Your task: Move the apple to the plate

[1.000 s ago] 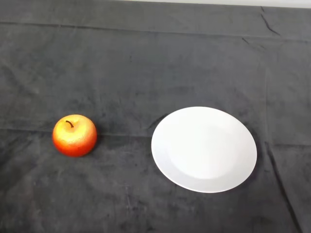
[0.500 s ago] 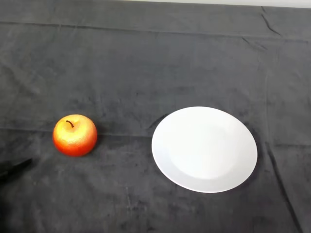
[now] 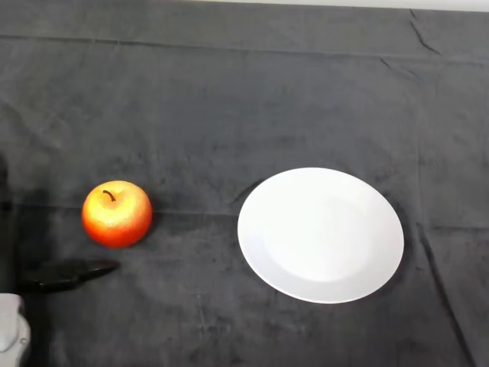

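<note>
A red and yellow apple (image 3: 116, 214) with a short dark stem stands upright on the dark cloth at the left. A white round plate (image 3: 321, 235) lies to its right, empty, with a gap of cloth between them. My left hand (image 3: 67, 274) comes in from the lower left edge. One black finger lies straight, pointing right, just below and in front of the apple and not touching it. The hand holds nothing. A bit of the silver-grey arm (image 3: 11, 335) shows at the bottom left corner. Another black part of the hand shows along the left edge.
The dark cloth (image 3: 244, 99) covers the whole table, with creases at the far right. The table's far edge runs along the top of the view.
My left hand has come further in from the lower left edge, and its finger now reaches to just below the apple. The apple and the plate have not moved.
</note>
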Controlling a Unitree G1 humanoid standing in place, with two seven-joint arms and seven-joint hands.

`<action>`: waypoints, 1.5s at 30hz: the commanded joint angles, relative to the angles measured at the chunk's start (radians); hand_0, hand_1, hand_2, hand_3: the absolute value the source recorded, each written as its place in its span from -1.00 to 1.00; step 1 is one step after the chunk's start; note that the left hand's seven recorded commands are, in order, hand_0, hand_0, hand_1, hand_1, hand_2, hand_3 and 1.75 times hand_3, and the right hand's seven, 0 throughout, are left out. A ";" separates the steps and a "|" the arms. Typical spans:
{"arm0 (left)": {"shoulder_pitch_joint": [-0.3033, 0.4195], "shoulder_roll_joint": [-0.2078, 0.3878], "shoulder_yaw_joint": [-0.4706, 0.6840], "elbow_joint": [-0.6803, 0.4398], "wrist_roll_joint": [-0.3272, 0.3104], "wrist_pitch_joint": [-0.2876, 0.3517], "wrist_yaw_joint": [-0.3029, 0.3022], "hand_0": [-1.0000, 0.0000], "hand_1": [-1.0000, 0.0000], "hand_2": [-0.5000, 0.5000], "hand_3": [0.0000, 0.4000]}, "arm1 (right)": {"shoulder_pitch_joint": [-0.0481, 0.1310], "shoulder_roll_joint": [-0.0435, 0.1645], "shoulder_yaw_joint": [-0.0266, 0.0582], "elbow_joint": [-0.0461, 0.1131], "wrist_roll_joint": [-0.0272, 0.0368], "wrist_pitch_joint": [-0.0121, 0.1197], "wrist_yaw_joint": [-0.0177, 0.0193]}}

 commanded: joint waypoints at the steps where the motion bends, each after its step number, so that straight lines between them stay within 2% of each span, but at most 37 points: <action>1: -0.032 -0.006 -0.031 -0.040 0.037 -0.032 0.005 1.00 1.00 0.00 -1.00 | 0.005 -0.021 -0.0080 -0.005 0.0071 -0.005 -0.0016; 14: -0.035 -0.049 -0.155 -0.036 0.148 -0.069 0.039 1.00 1.00 0.00 -1.00 | 0.005 -0.021 -0.0080 -0.005 0.0073 -0.004 -0.0017; 21: -0.035 -0.056 -0.214 -0.028 0.181 -0.087 0.036 1.00 0.96 0.02 -0.96 | 0.005 -0.021 -0.0080 -0.005 0.0075 -0.004 -0.0017; 22: -0.034 -0.056 -0.222 -0.027 0.185 -0.090 0.035 0.69 0.77 -0.04 -0.69 | 0.005 -0.021 -0.0080 -0.005 0.0075 -0.004 -0.0017; 23: -0.034 -0.055 -0.229 -0.026 0.188 -0.092 0.033 0.02 0.29 -0.13 -0.02 | 0.005 -0.021 -0.0080 -0.005 0.0075 -0.004 -0.0016; 24: -0.033 -0.054 -0.235 -0.025 0.190 -0.094 0.031 -0.28 -0.29 0.00 0.29 | 0.005 -0.021 -0.0080 -0.005 0.0075 -0.004 -0.0016; 25: -0.032 -0.052 -0.241 -0.023 0.192 -0.096 0.028 -0.61 -0.76 0.07 0.76 | 0.005 -0.021 -0.0081 -0.005 0.0075 -0.004 -0.0016; 27: -0.031 -0.049 -0.251 -0.020 0.195 -0.098 0.023 -1.00 -0.93 -0.04 1.00 | 0.005 -0.021 -0.0081 -0.004 0.0076 -0.004 -0.0015; 28: -0.031 -0.047 -0.256 -0.018 0.196 -0.099 0.020 -1.00 -1.00 0.00 1.00 | 0.005 -0.021 -0.0081 -0.004 0.0076 -0.004 -0.0015; 37: -0.036 -0.039 -0.287 -0.004 0.203 -0.087 0.006 -1.00 -1.00 0.00 1.00 | 0.004 -0.021 -0.0082 -0.004 0.0078 -0.005 -0.0013; 45: -0.082 -0.045 -0.302 0.001 0.201 -0.094 0.006 -1.00 -1.00 0.00 1.00 | 0.004 -0.022 -0.0083 -0.003 0.0078 -0.005 -0.0011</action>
